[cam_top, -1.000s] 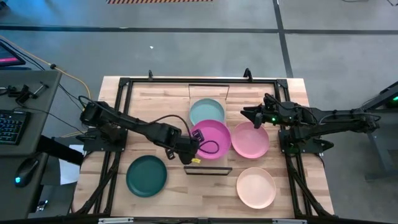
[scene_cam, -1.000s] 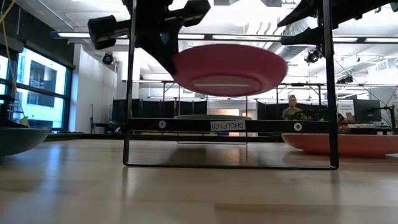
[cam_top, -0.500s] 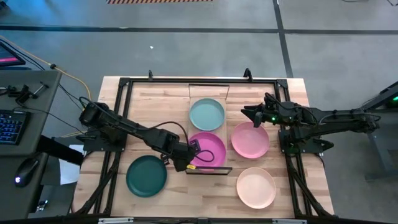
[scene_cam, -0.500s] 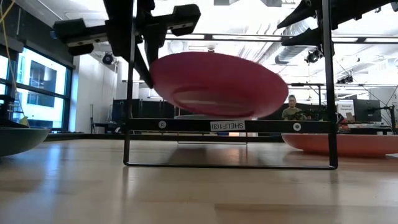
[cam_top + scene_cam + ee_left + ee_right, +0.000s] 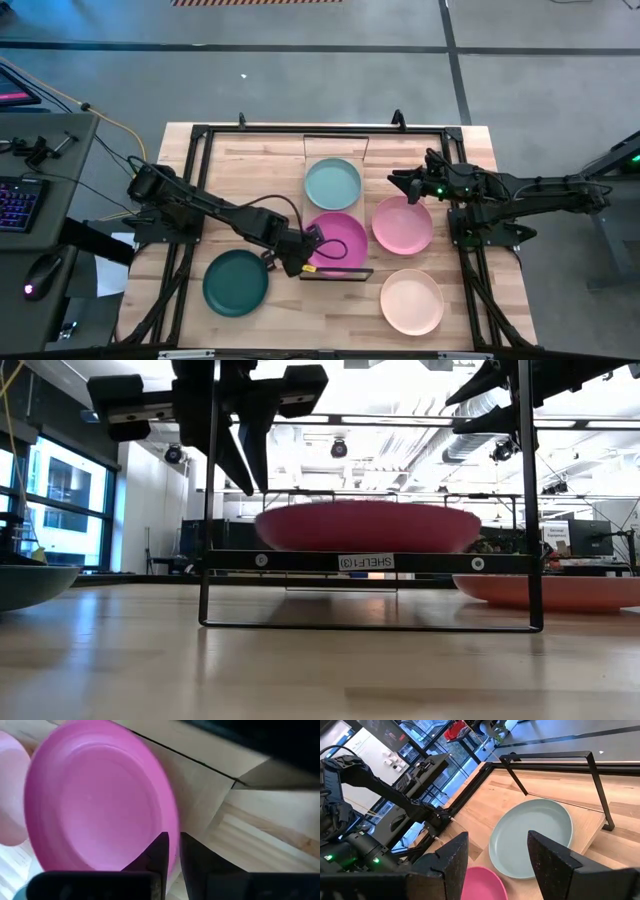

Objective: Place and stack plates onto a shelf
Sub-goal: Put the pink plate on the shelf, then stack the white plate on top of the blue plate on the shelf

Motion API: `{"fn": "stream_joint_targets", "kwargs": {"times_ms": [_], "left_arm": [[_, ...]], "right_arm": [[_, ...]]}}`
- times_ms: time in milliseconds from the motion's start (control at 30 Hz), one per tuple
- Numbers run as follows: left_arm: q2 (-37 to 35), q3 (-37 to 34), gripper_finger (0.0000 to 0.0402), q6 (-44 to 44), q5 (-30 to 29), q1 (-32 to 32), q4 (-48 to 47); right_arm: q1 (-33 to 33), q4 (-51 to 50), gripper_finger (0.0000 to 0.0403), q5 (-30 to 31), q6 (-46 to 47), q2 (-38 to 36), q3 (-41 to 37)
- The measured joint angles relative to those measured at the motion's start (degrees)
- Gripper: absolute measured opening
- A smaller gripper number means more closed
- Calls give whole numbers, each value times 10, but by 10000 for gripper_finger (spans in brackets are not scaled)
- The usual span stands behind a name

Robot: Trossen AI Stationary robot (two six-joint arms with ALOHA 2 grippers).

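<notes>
The magenta plate [image 5: 340, 240] [image 5: 365, 527] lies level, bottom down, on the near end of the shelf [image 5: 312, 208], a light wood board in a black wire frame. The pale teal plate [image 5: 332, 183] lies on the shelf behind it. My left gripper [image 5: 303, 262] [image 5: 248, 488] hangs just above the magenta plate's left rim [image 5: 172, 827], pointing steeply down, fingers a narrow gap apart. My right gripper [image 5: 410, 187] [image 5: 497, 865] stands open above the far left rim of the light pink plate [image 5: 402, 226], nothing between its fingers.
The dark green plate [image 5: 236, 283] lies on the table at the near left. The cream plate [image 5: 411, 300] lies at the near right, with the light pink plate beyond it. Black frame rails run along both table sides. A person shows far off in the room.
My left gripper has carried the magenta plate down and toward the table's near edge, away from the teal plate. The plate hung tilted from its left rim and now lies level on the shelf. The fingers have parted a little and let go of the rim.
</notes>
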Motion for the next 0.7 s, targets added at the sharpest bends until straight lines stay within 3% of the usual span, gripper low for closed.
{"fn": "stream_joint_targets", "kwargs": {"times_ms": [300,533,600,700], "left_arm": [[0,0,85,-40,-16,0,-8],[-29,1,115,-82,-22,0,-81],[-49,1,118,-112,-23,6,-113],[-89,1,119,-230,-16,27,-162]], "right_arm": [[0,0,185,0,0,0,0],[0,0,185,0,0,0,0],[0,0,185,0,0,0,0],[0,0,185,0,0,0,0]]}}
